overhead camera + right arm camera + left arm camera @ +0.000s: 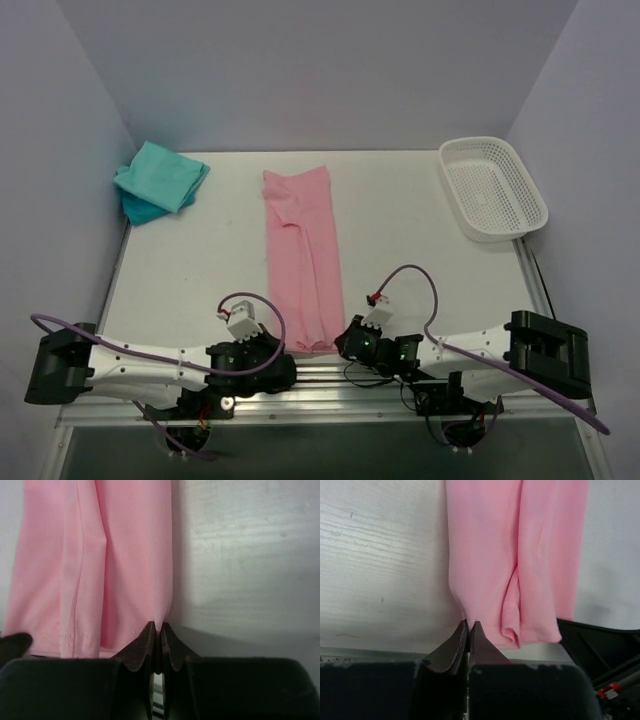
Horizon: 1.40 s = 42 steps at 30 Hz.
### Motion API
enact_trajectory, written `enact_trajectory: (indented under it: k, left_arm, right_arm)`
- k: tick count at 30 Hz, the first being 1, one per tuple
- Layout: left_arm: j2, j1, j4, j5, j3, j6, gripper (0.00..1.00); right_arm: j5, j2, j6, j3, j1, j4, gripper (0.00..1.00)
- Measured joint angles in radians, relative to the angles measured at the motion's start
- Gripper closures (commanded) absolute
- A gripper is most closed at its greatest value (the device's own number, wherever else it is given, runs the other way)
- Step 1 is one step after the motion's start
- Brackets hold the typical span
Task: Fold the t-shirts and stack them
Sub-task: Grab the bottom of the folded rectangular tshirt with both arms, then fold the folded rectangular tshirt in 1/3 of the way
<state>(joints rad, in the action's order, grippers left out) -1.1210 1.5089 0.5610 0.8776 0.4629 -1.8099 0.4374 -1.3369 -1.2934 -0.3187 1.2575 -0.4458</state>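
Observation:
A light pink t-shirt [302, 255] lies folded into a long narrow strip down the middle of the table. My left gripper [290, 352] is shut on its near left corner [465, 611]. My right gripper [340, 345] is shut on its near right corner [161, 615]. Both grippers sit low at the table's near edge, either side of the strip's end. A folded teal t-shirt [162, 175] lies on a blue one [138, 210] at the far left corner.
A white plastic mesh basket [492, 187] stands at the far right corner. The metal rail of the table's near edge [320, 375] runs under both grippers. Grey walls close in the left, back and right sides.

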Motion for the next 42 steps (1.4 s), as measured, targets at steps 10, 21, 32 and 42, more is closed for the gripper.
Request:
enact_trajectory:
  k: [10,21,32,42]
  left_arm:
    - [0.210,0.008,0.119,-0.004,0.026,0.016,0.98]
    - [0.184,-0.010,0.140,-0.005,0.063,0.084,0.98]
    - [0.180,-0.256,-0.008,-0.065,0.147,0.455,0.98]
    - [0.104,-0.416,-0.148,-0.160,0.202,0.644,0.98]
  right_arm:
    - [0.082,0.442,-0.103,0.001,0.131,0.471,1.00]
    - [0.146,0.301,-0.091,-0.151,0.130,0.616,1.00]
    - [0.176,0.145,0.111,-0.343,-0.028,0.626,1.00]
    - [0.167,-0.047,0.293,-0.504,-0.182,0.579,1.00]
